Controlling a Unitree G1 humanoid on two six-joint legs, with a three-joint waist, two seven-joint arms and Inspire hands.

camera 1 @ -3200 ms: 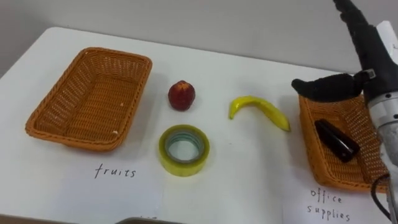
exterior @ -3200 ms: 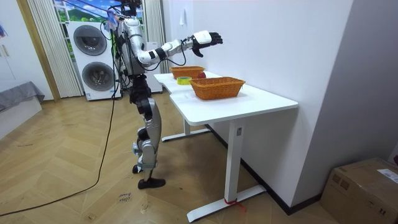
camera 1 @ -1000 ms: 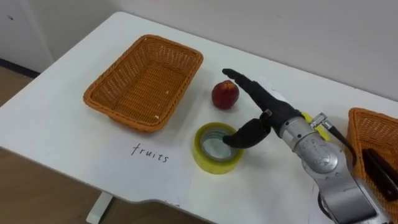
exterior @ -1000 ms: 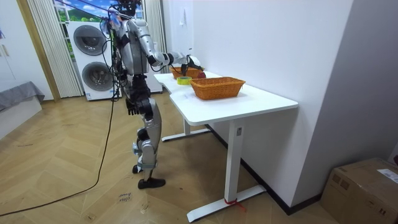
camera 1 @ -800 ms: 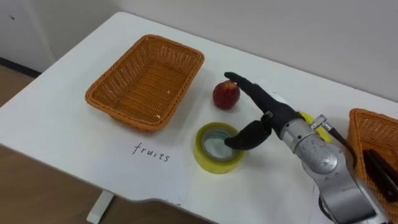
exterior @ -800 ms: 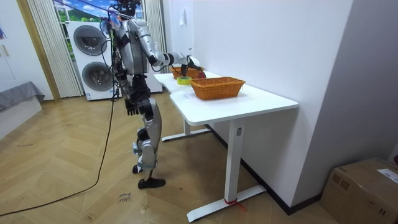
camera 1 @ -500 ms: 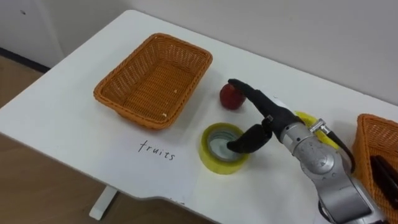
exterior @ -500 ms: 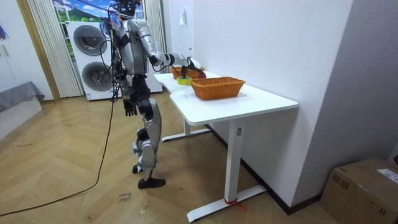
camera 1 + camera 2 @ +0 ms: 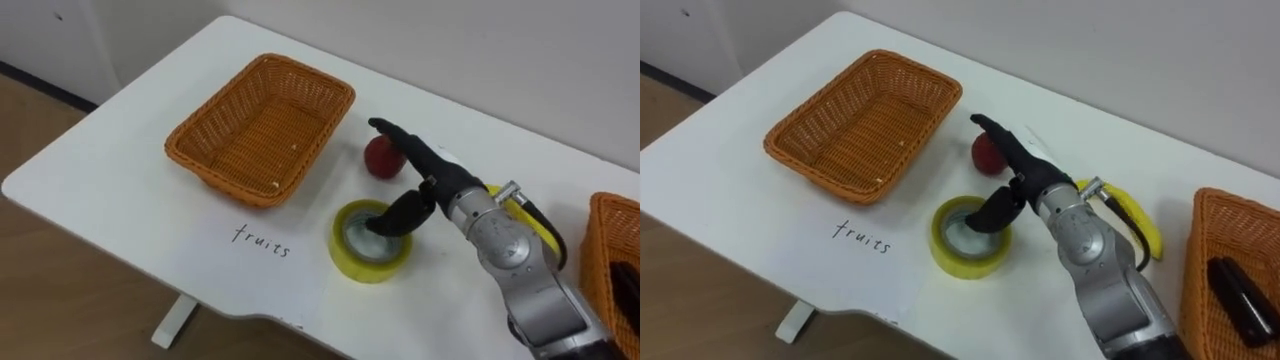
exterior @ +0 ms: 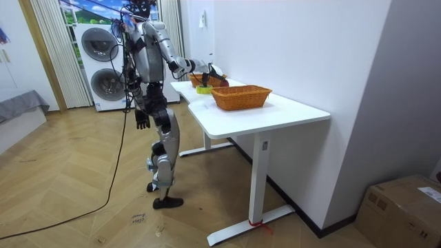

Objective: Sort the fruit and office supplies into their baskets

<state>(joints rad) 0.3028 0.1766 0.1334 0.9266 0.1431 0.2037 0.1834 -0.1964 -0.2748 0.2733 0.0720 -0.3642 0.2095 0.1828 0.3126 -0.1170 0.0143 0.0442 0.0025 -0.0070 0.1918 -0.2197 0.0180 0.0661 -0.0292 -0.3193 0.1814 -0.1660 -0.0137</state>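
Left eye view — right hand (image 9: 437, 182) above tape roll (image 9: 352, 262), fingers (image 9: 398, 139) straight, thumb lowered.

Two baskets (image 9: 870, 120) (image 9: 1240, 225); one apple (image 9: 984, 156), banana (image 9: 1140, 228), tape roll (image 9: 965, 262), black object (image 9: 1238, 288).

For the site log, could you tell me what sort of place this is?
Probably a home-like room, perhaps a test flat: stacked washing machines, a curtain, a wood floor and a white table.

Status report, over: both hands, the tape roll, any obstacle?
Right hand open over tape roll, thumb inside its hole. Left hand down at the side. Apple close behind the roll.
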